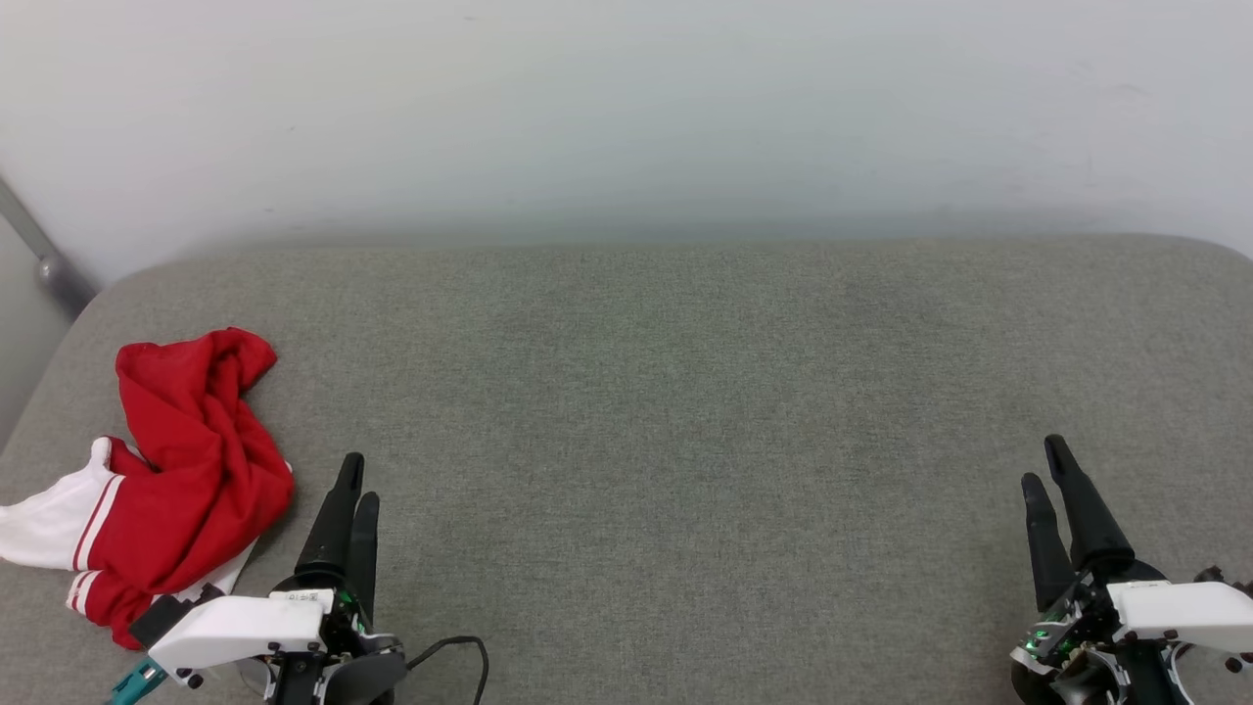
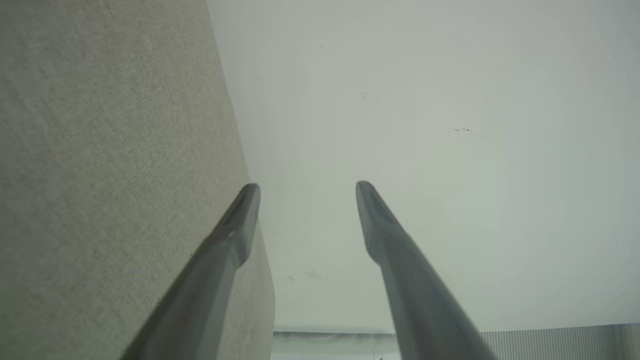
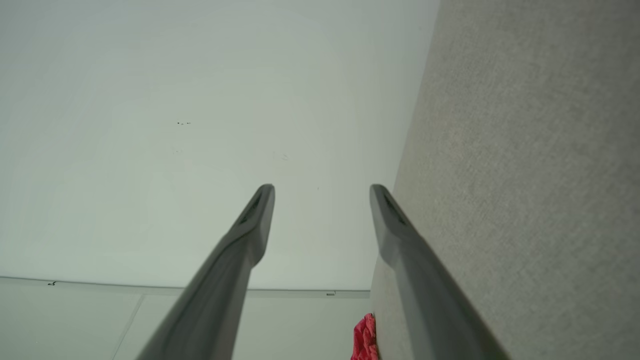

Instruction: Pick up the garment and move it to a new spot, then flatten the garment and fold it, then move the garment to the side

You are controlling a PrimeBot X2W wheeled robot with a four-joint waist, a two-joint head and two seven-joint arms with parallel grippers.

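We're holding the left pincer (image 1: pixel 359 478) and right pincer (image 1: pixel 1042 460) spread and empty above the grey fabric bench (image 1: pixel 685 392). The crumpled red-and-white jersey shirt (image 1: pixel 196 460) is lying at nine o'clock, just beside the left one, probably its pick.

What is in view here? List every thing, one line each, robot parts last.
garment: one, red with a white sleeve and red-white striped trim, crumpled at the left end of the padded surface
padded surface: one, grey fabric, across the foreground
wall: one, pale white, behind the surface
metal bar: one, grey, slanting at the far left by the wall
cable: one, black, looping beside the left wrist
left gripper: one, dark fingers on a white wrist, lower left beside the garment, open and empty
right gripper: one, dark fingers on a white wrist, lower right, open and empty
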